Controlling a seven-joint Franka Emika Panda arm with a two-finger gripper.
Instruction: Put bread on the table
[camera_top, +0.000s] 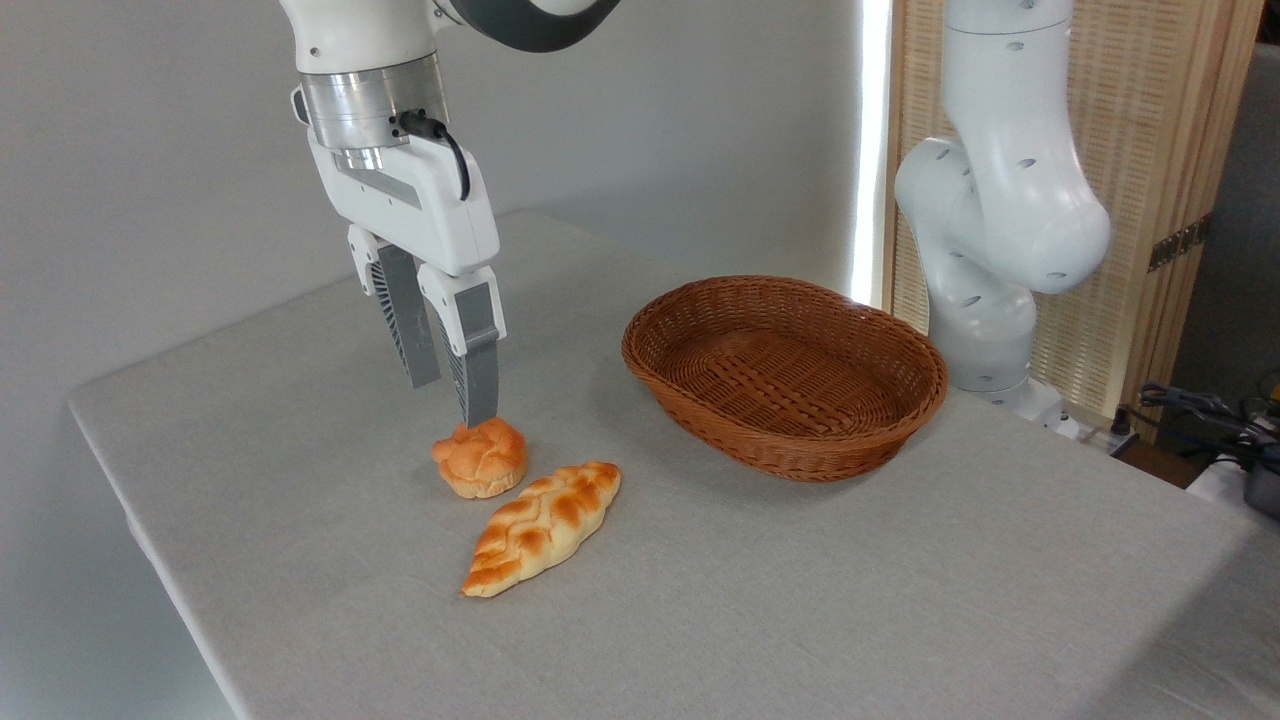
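Observation:
The bread (541, 527), a long braided golden loaf with pointed ends, lies flat on the grey-beige table (850, 600) toward the front left. My gripper (452, 403) hangs open just above and behind it, fingers pointing down with nothing between them. Its nearer fingertip (481, 415) sits right over a small round orange bun (481, 458) that rests on the cloth touching or nearly touching the loaf's long left side.
An oval brown wicker basket (786, 375) stands to the right of the gripper with nothing inside. The arm's white base (990, 250) rises at the table's back right corner. Cables and gear (1220, 420) lie beyond the right edge.

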